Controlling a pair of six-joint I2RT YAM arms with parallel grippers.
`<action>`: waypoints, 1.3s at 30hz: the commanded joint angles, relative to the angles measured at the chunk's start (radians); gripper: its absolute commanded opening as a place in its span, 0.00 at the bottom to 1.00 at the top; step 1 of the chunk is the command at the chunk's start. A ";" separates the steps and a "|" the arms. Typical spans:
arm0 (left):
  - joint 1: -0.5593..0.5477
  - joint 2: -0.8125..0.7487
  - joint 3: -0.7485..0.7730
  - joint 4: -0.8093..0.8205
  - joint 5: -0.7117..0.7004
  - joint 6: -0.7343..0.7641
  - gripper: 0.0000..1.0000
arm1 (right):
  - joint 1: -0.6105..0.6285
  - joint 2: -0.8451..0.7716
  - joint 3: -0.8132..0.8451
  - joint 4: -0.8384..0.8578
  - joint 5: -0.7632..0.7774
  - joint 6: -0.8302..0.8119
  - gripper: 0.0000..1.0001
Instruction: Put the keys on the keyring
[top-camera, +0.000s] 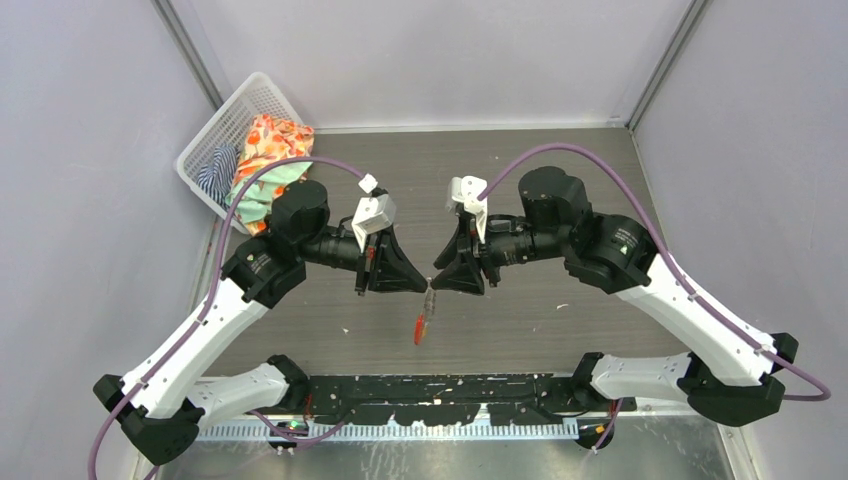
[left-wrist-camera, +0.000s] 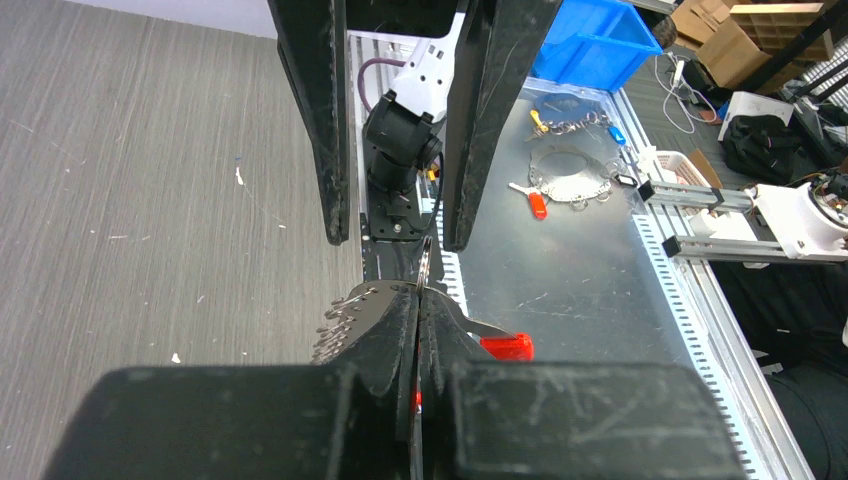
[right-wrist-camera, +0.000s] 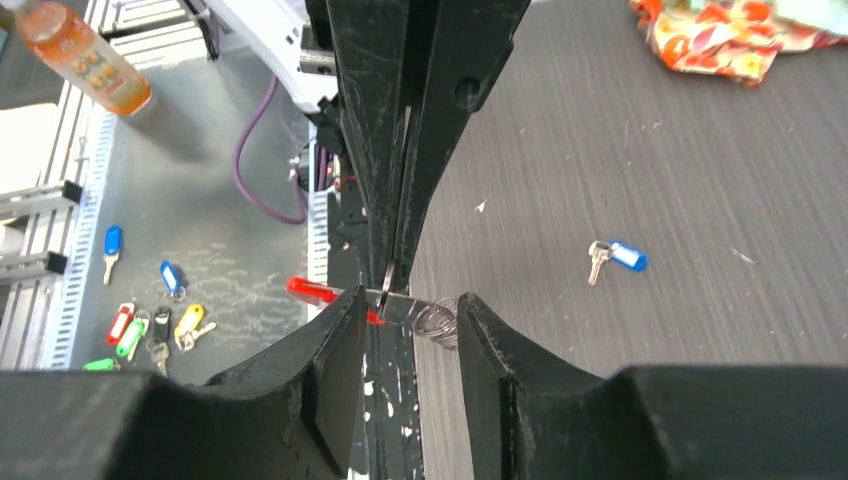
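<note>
Legible text, numbers, brands: none. White marking on right arm joint (top-camera: 624, 238) and left arm joint (top-camera: 258, 262): too small to read. Label on orange bottle (right-wrist-camera: 85, 62): blurred, illegible.

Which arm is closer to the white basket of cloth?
Left. The left arm bends right beside the basket; the right arm stands far off, past the left one.

Our two arms are twins. The left arm (top-camera: 200, 335) and right arm (top-camera: 690, 305) have glossy white shells between chunky black joint housings, with tiny white lettering on them. A purple cable (top-camera: 290, 165) loops over each. A white camera mount (top-camera: 373, 212) sits at each wrist. The left end effector (top-camera: 420, 286) and right end effector (top-camera: 440, 284) are matte black, wedge-fingered and pretty scuffed.
</note>
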 joint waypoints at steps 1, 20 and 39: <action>-0.004 -0.010 0.014 0.012 0.017 0.021 0.00 | -0.004 0.002 0.057 -0.039 -0.046 -0.039 0.43; -0.007 -0.005 0.015 0.005 0.018 0.024 0.01 | -0.005 0.051 0.061 0.009 -0.046 -0.016 0.35; -0.007 -0.019 0.014 -0.016 0.005 0.020 0.21 | -0.005 -0.022 -0.012 0.126 0.003 0.019 0.01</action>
